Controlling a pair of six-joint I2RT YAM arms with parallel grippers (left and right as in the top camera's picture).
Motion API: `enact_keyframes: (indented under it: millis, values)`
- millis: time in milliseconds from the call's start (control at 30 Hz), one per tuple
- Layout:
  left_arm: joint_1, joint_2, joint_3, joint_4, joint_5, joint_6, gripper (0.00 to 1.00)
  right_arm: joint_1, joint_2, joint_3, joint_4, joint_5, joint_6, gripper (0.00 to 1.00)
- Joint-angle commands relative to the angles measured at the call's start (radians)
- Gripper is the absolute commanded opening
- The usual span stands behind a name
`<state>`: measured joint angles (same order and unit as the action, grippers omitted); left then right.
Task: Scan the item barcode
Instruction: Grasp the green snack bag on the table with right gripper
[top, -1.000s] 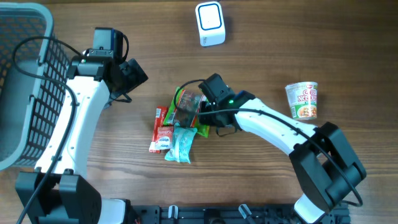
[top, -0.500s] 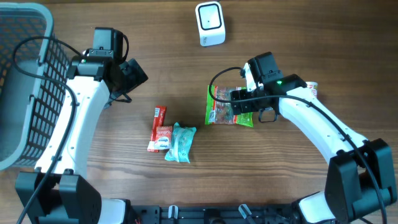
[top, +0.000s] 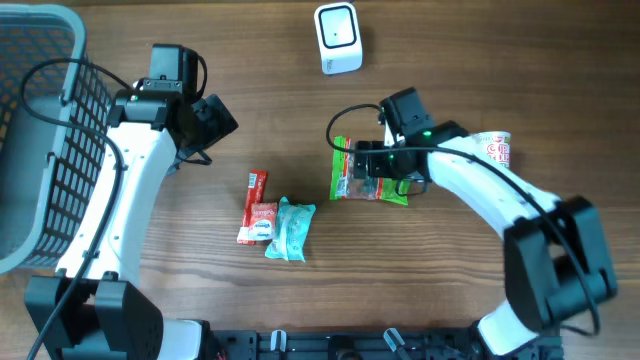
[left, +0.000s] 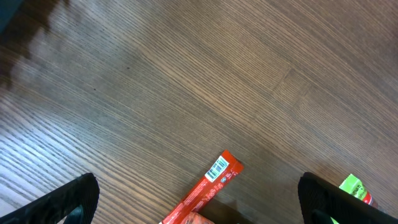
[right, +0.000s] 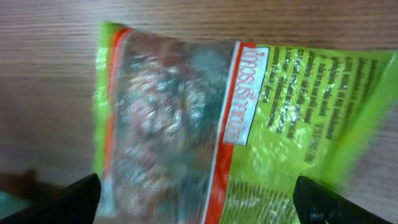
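A green snack bag (top: 347, 171) with a clear window lies flat on the wood table, below and to the right of the white barcode scanner (top: 338, 38). My right gripper (top: 385, 168) hovers right over the bag, open. In the right wrist view the bag (right: 186, 106) fills the frame and the right gripper (right: 199, 198) has its jaws spread to either side of it, not pinching it. My left gripper (top: 215, 120) is open above bare table; in its wrist view the left gripper (left: 199, 196) straddles the tip of a red stick packet (left: 214, 177) with a barcode showing.
A red stick packet (top: 257, 187), a red sachet (top: 262, 222) and a teal packet (top: 290, 228) lie together left of the bag. A cup of noodles (top: 497, 150) lies on its side behind the right arm. A grey wire basket (top: 40, 130) fills the left edge.
My right gripper carried the green bag from the pile to the right, then opened and let it go onto the table. The left arm has not moved.
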<state>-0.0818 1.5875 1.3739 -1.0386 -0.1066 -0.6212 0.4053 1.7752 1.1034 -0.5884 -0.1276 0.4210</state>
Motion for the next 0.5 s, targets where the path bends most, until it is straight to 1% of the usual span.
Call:
enact_keyframes:
  millis: [0,167,267,367,433,467]
  values:
    - [0.005,0.000,0.014,0.003,-0.002,0.015,1.00,0.002,0.069,-0.011,0.016,0.050,0.024,1.00]
    - [0.005,0.000,0.014,0.003,-0.002,0.015,1.00,0.002,-0.072,0.043,-0.030,0.008,-0.029,1.00]
    - [0.005,0.000,0.014,0.003,-0.002,0.015,1.00,0.001,-0.166,0.057,-0.070,0.059,-0.028,1.00]
    - [0.005,0.000,0.014,0.003,-0.002,0.015,1.00,0.001,-0.179,0.055,-0.121,0.150,-0.024,1.00]
    - [0.005,0.000,0.014,0.003,-0.003,0.015,1.00,0.001,-0.154,0.038,-0.132,0.162,-0.019,1.00]
    - [0.006,0.000,0.014,0.003,-0.003,0.015,1.00,0.001,-0.137,0.026,-0.131,0.182,0.008,1.00]
